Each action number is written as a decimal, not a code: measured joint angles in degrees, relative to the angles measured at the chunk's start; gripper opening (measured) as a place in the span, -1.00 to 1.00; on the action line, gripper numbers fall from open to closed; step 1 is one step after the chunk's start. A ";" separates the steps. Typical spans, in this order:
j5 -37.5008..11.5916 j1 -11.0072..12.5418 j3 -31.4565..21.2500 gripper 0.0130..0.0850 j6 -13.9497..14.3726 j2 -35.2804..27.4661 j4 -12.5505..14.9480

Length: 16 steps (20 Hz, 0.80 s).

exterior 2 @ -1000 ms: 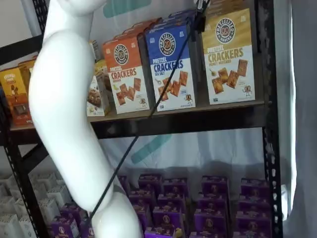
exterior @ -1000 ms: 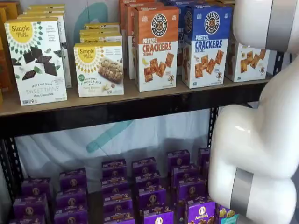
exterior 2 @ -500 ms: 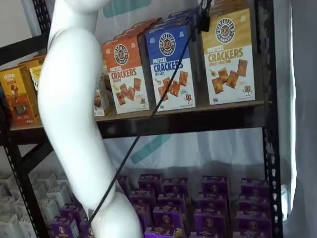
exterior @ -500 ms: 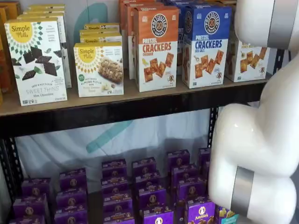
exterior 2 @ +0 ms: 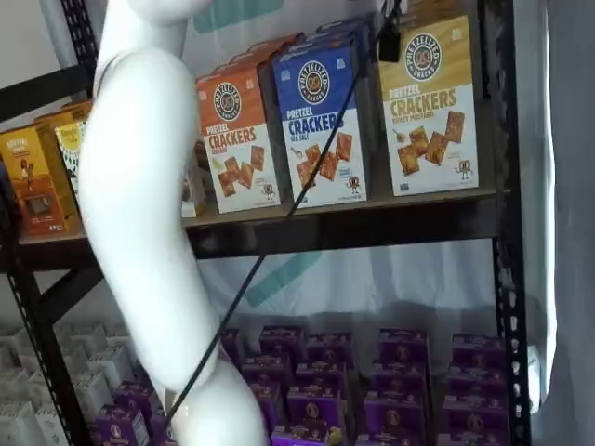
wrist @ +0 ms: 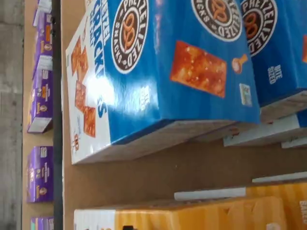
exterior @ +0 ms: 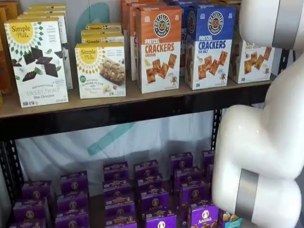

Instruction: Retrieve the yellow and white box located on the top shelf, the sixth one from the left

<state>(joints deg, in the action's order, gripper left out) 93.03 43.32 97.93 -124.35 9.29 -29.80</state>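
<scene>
The yellow and white box (exterior 2: 429, 104) is standing upright at the right end of the top shelf (exterior 2: 353, 223), its front close to the shelf's front edge and its long axis vertical. The blue box (exterior 2: 321, 121) is sitting just beside it on the left, and the orange box (exterior 2: 236, 137) is next over. In a shelf view the target is mostly hiding behind the white arm (exterior: 266, 137), with only its lower white part (exterior: 251, 61) showing at the shelf's right end. The gripper (exterior 2: 390, 37) is appearing as a small dark part at the top of a shelf view, with the cable (exterior 2: 279, 223) running down from it; it is hanging over the seam between the blue box and the target's upper left corner. Its fingers are not separating visibly, so I cannot tell its state; nothing is visibly in it. The wrist view is looking mainly onto the blue box (wrist: 163, 72), with the yellow box (wrist: 192, 215) at the frame's margin and bare shelf board (wrist: 168, 167) between. Judgement: the target is lying slightly right of the gripper, so a small rightward shift is needed before closing on the narrow width.
</scene>
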 joint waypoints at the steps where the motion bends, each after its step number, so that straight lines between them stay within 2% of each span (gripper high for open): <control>1: 0.02 -0.12 0.26 1.00 -0.08 -0.20 0.46; 7: -0.73 -0.77 1.21 1.00 -0.27 -0.99 1.90; 16: -0.90 -3.72 3.03 1.00 0.66 -2.18 7.10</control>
<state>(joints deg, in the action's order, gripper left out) 92.13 39.60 100.97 -123.70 7.11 -22.70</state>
